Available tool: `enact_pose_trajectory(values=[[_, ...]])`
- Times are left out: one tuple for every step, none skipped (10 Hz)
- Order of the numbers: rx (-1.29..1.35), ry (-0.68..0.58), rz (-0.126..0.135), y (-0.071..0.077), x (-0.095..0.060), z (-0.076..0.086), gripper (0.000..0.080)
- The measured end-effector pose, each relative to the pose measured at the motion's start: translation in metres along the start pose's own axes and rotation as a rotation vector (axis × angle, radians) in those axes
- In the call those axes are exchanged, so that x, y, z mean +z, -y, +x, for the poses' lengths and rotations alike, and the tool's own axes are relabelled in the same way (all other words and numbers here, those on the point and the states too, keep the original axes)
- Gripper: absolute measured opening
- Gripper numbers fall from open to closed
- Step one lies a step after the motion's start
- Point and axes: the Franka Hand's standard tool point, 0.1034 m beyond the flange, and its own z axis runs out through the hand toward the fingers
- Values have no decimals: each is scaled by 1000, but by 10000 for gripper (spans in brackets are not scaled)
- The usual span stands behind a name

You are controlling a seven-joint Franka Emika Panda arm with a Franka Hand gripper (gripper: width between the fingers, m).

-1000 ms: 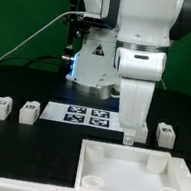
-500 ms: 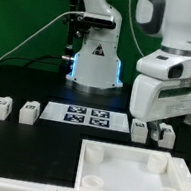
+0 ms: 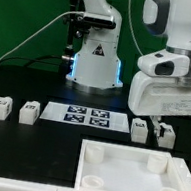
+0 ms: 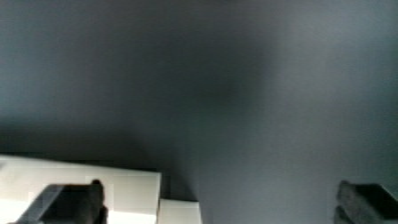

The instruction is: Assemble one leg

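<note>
Surface: matte black surface [image 3: 35, 139] before a green backdrop; the loose parts lie spaced out on it, probably so that each can be taken singly.
Marker board: thin flat white marker board [image 3: 87, 116] with square tags, lying flat between the two groups of posts.
Task parts: two small white plastic cuboid posts with black-and-white tags, the inner leg [image 3: 140, 131] and the outer leg [image 3: 164, 134], stand near each other at the exterior view's right, directly below me.
Spare legs: two like posts [image 3: 0, 109] [image 3: 27, 112] at the exterior view's left, well apart from me.
Panel: large flat white square panel [image 3: 135, 177] with round corner sockets facing up, presumably to receive a leg.
Jaws: open and empty; in the wrist view my dark fingertips [image 4: 68, 202] stand apart with a white post showing just inside the left one.
Step (judgement): approach for a grasp; I cannot tell which of the two posts is my target.
Next move (judgement): centre over one post, then descend.
Risk (judgement): the neighbouring post is close enough to be knocked over.
</note>
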Motion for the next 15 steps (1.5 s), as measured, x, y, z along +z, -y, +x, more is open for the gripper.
enact_pose_trajectory(values=[[71,37,0,5,4,-12,648],[76,83,-11,7,5,-20,648],[62,69,-8,4,6,-19,648],[58,95,-15,1,5,-23,648],[48,202,-33,-3,2,-30,648],[52,292,-43,-3,5,-32,648],[46,363,-47,0,7,-30,648],[45,434,-52,-2,7,-31,648],[43,531,-59,-5,6,-35,648],[46,594,-60,-5,8,-33,648],[46,693,-68,-6,7,-39,648],[57,812,-85,-3,10,-49,648],[50,834,-86,1,19,-55,648],[46,842,-92,2,22,-62,648],[40,850,-97,5,26,-69,648]])
